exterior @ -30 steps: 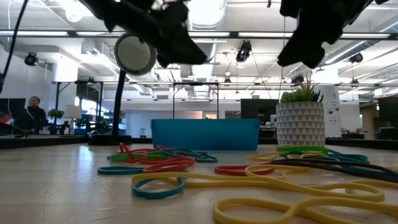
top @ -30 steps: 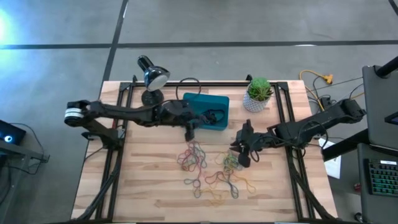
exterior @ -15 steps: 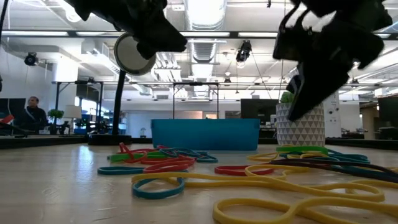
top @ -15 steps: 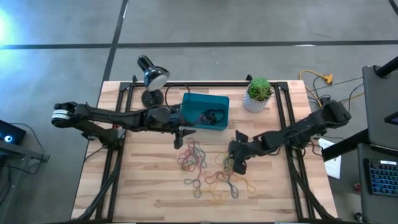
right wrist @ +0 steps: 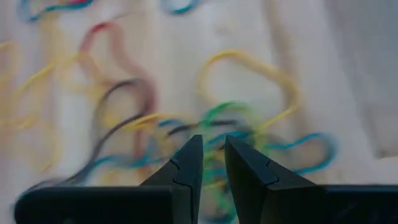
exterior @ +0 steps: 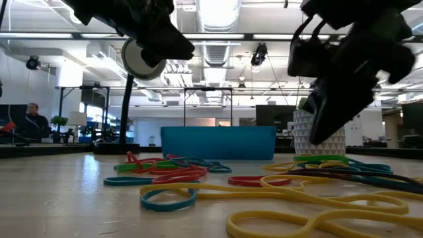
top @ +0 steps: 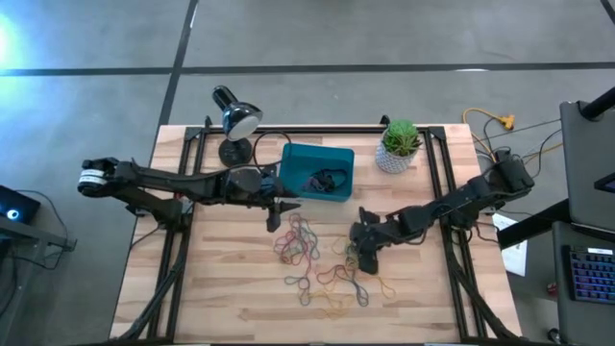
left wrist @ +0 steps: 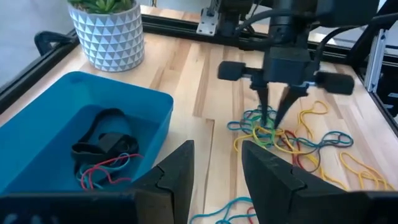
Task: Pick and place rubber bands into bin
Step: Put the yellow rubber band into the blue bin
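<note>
Many rubber bands point(top: 322, 258) loose on the table, a few in the bin point(top: 318, 173), my right gripper point(left wrist: 273, 115) narrowly parted over them, my left gripper point(top: 276, 212) part-open, empty, beside bin.

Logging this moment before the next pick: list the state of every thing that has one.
Teal-blue plastic bin: holds a few bands.
Coloured rubber bands: most loose on the table.
Left gripper: open, empty, beside bin.
Right gripper: slightly open, tips just above the bands.

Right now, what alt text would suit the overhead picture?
Two dark robot arms reach over a wooden table; the right gripper hangs above scattered coloured rubber bands, the left gripper beside a teal bin.
</note>
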Motion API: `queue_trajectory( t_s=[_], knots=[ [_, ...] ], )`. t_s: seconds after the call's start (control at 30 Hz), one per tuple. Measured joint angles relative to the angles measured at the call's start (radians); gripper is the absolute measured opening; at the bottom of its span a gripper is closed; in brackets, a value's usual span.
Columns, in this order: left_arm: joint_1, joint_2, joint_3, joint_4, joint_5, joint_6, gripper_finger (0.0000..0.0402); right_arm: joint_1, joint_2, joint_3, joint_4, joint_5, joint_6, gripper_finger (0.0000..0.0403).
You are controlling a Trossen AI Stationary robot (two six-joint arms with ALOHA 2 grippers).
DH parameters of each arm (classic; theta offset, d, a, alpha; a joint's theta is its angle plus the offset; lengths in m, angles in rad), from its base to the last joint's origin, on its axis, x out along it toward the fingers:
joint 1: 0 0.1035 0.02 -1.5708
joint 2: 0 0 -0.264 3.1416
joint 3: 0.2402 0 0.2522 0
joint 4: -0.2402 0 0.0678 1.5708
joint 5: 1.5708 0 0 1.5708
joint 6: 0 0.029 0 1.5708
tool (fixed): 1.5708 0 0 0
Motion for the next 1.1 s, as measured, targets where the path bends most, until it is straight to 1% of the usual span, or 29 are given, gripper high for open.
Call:
queue_trajectory(
  t_s=[0.1, 0.27, 0.33, 0.4, 0.5, 0.57, 0.87, 1.1],
  knots=[
    [0.0, 0.0, 0.0, -0.001, 0.0, 0.0, 0.0118, 0.038, -0.018, -0.006, 0.001, -0.053, 0.0, 0.0058],
    [0.0, 0.0, 0.0, 0.001, 0.0, 0.0, 0.0118, 0.115, -0.012, -0.006, 0.025, -0.053, 0.005, 0.0059],
    [0.0, 0.003, -0.002, 0.001, 0.0, 0.0, 0.0118, 0.134, -0.001, -0.006, 0.026, -0.031, 0.009, 0.0058],
    [0.001, 0.004, -0.004, 0.0, 0.0, 0.0, 0.0118, 0.14, 0.003, -0.007, 0.028, 0.025, 0.038, 0.0059],
    [0.001, 0.004, -0.007, 0.001, 0.0, 0.0, 0.0118, 0.128, -0.003, -0.007, 0.044, 0.125, 0.061, 0.0059],
    [0.001, 0.004, -0.007, 0.001, 0.0, -0.001, 0.0118, 0.112, -0.012, -0.007, 0.045, 0.161, 0.062, 0.0059],
    [0.001, 0.004, -0.009, 0.0, 0.0, -0.001, 0.0118, 0.041, -0.015, -0.006, -0.013, 0.164, 0.052, 0.0059],
    [0.001, 0.004, -0.011, 0.0, 0.0, -0.001, 0.0118, 0.017, -0.015, -0.013, -0.016, 0.166, 0.034, 0.0059]
  ],
)
